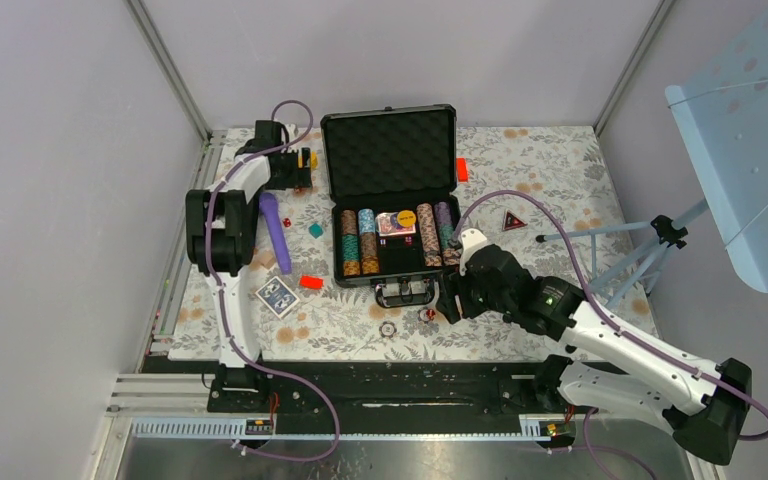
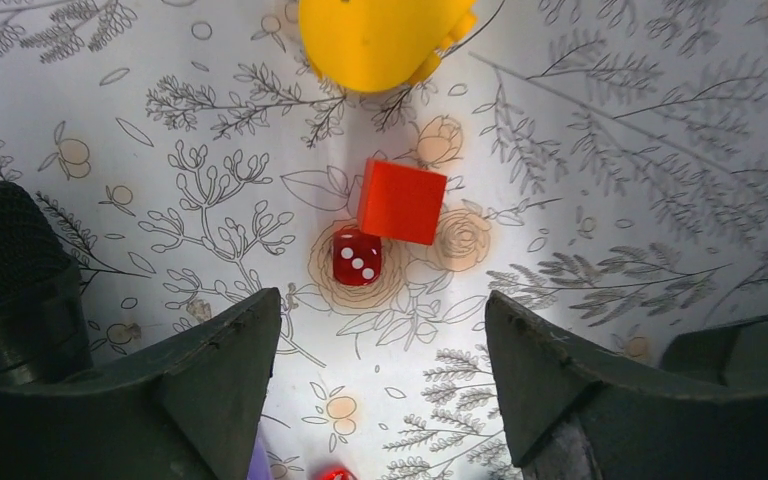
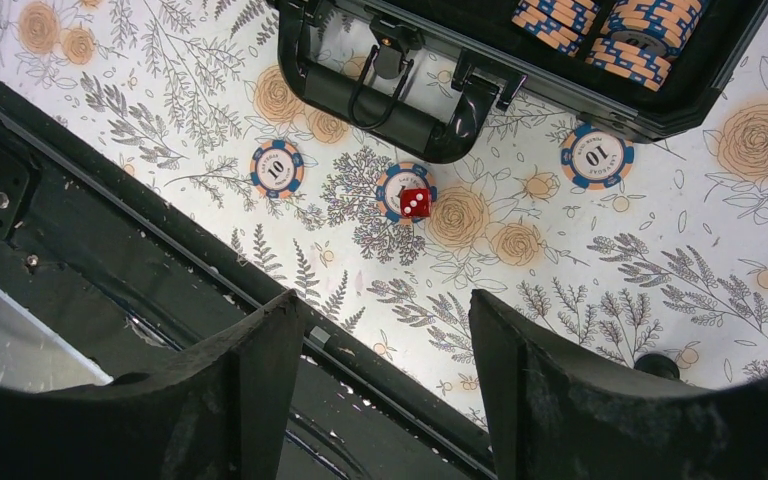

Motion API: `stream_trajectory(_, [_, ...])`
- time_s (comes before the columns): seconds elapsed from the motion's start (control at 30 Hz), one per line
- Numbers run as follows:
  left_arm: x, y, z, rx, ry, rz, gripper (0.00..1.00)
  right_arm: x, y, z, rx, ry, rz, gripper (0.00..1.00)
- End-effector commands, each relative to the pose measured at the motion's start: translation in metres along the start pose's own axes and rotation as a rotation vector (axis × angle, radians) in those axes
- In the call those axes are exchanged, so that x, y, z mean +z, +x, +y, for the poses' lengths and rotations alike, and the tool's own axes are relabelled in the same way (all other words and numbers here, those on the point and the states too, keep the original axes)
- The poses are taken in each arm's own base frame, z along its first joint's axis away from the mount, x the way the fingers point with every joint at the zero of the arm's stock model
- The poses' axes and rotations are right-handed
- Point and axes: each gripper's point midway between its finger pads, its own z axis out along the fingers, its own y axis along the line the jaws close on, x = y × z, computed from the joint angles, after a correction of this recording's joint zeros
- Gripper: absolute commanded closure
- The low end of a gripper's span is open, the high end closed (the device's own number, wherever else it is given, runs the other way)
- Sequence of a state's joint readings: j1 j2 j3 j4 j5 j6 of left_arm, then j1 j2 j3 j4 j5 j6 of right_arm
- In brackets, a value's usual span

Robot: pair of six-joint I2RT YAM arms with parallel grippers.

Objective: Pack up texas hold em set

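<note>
Chips (image 1: 368,240) mostly fill the open case (image 1: 388,150); 3 loose chips (image 3: 277,167), dice (image 3: 415,203) and card deck (image 1: 278,296) lie on the counter (image 1: 560,180); left pincer (image 2: 382,385) and right pincer (image 3: 388,390) gape, empty.

On the table (image 1: 560,170) the open case (image 1: 390,155) holds rows of chips (image 1: 360,240) in its near half, with the cylinder (image 1: 275,230) and deck (image 1: 278,296) to its left and three loose chips (image 3: 277,167), one under a die (image 3: 415,203), before its handle (image 3: 380,95).
</note>
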State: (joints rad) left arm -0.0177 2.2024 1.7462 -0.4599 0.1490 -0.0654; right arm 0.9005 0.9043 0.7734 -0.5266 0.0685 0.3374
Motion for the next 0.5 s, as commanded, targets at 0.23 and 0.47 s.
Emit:
stream_trajectory(0.23, [0.018, -0.011, 0.021, 0.043, -0.051, 0.009, 0.37, 0.000, 0.002, -0.003, -0.032, 0.013, 0.007, 0.31])
stream_trajectory(0.47, [0.021, -0.013, 0.021, 0.042, -0.050, 0.015, 0.53, 0.001, 0.005, -0.005, -0.035, 0.022, 0.017, 0.31])
